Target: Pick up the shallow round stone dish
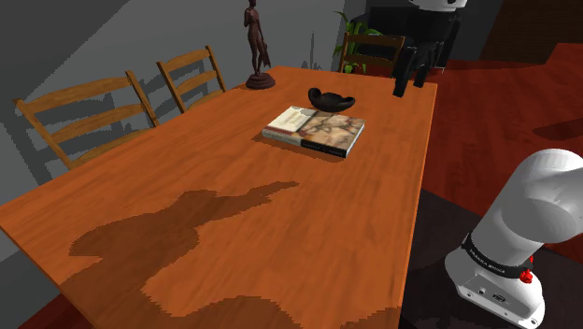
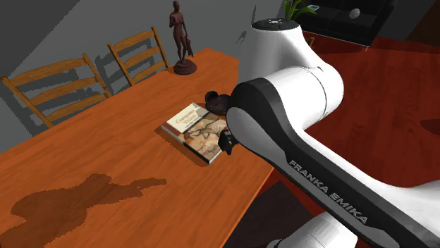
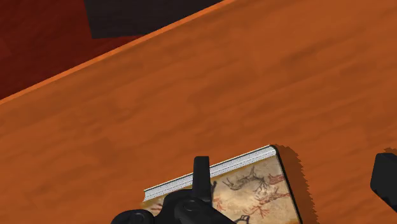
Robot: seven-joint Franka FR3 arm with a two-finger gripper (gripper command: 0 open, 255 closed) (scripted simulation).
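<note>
Holds tool (image 1: 411, 86) spread wide, empty, above bench (image 1: 374, 215) near book (image 1: 314, 131) (dark shallow dish (image 1: 332, 97) just beside book, untouched).

I faced a long table (image 1: 280, 215) of orange-brown wood, its grain running lengthwise. Along the table's far long side stood one ladder-back wooden chair (image 1: 89, 117) and a second chair (image 1: 191, 75) of the same make, both pushed close to the edge. Behind them rose a plain grey wall (image 1: 56, 37), and the chairs' shadows fell on it. A broad dark shadow (image 1: 187, 234) lay across the tabletop toward the table's near end. Off the table's other long side the floor (image 1: 523, 103) was a deep red. Beyond the table's far end I saw a green leafy plant (image 1: 360, 33) and a low dark cabinet (image 2: 352, 21).
</note>
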